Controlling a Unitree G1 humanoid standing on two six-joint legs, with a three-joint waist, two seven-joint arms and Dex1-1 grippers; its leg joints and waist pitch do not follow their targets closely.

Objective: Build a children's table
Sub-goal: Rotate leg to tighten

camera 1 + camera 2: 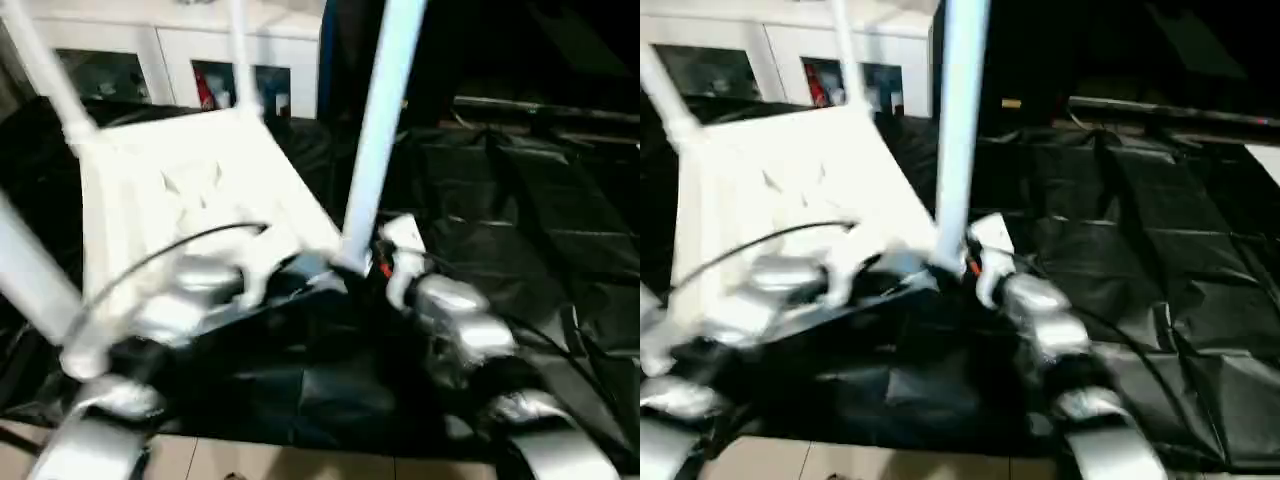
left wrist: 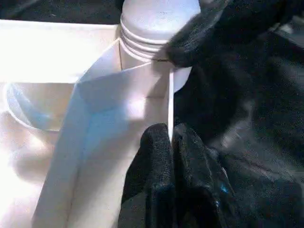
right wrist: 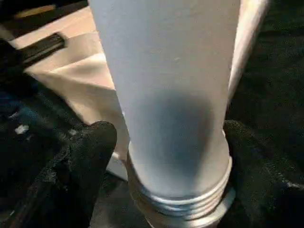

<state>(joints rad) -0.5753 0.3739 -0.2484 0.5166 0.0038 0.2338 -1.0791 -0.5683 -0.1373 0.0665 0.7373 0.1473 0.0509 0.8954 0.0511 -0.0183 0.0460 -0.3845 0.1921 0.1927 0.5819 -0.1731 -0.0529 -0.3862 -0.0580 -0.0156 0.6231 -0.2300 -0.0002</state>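
The children's table [image 1: 200, 190] lay upside down and tilted on black plastic sheeting [image 1: 520, 240], its ribbed, rimmed underside facing up toward the head camera. White legs stood up from its corners: one leg [image 1: 385, 120] rose from the near corner toward the robot's right, another [image 1: 45, 70] from the far left corner, a third [image 1: 238, 55] from the far corner by the cabinet, and a fourth [image 1: 30, 280] slanted up at the near left. In the left wrist view the left claw [image 2: 170, 142] was clenched on the thin upright rim [image 2: 170, 102] of the tabletop, its two black fingers [image 2: 152, 161] pressed together with the rim's edge between them, just beside the corner socket where a leg's threaded end [image 2: 152, 28] sat. In the right wrist view the right claw [image 3: 166, 147] straddled the near leg [image 3: 166, 95] close above its ribbed base [image 3: 183, 202], one black finger [image 3: 90, 156] on each side; whether the pads were actually touching the leg could not be told, so its grip was uncertain. The silver forearms [image 1: 460, 320] reached in from the near edge, and a black cable [image 1: 170, 250] arched over the left one. Behind the sheeting stood a white glass-door cabinet [image 1: 170, 60].
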